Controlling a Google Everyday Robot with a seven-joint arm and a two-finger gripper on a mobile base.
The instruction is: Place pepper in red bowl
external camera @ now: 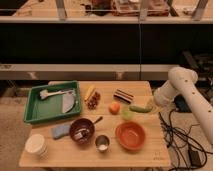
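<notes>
Your gripper (151,106) sits at the right edge of the bench (155,150), at the end of the white arm (187,90) that reaches in from the right; the pepper (139,108) lies directly to the gripper's left, its near tip at or inside the gripper, its long axis running roughly level, left to right, in line with the gripper's reach; whether the gripper is clamped on it or merely alongside, you cannot tell from this angle.

The pepper hangs over or rests across the light-green cup (128,114), with the orange fruit (115,107) just beyond it, further left of the gripper; the red bowl (131,136) lies below and to the left of the gripper, toward the front of the bench, near but not under the pepper.

The move ahead likely turns on that offset; you would need to carry the pepper forward and slightly left, clear of the cup, until its whole length sits over the bowl's plain inside.
</notes>
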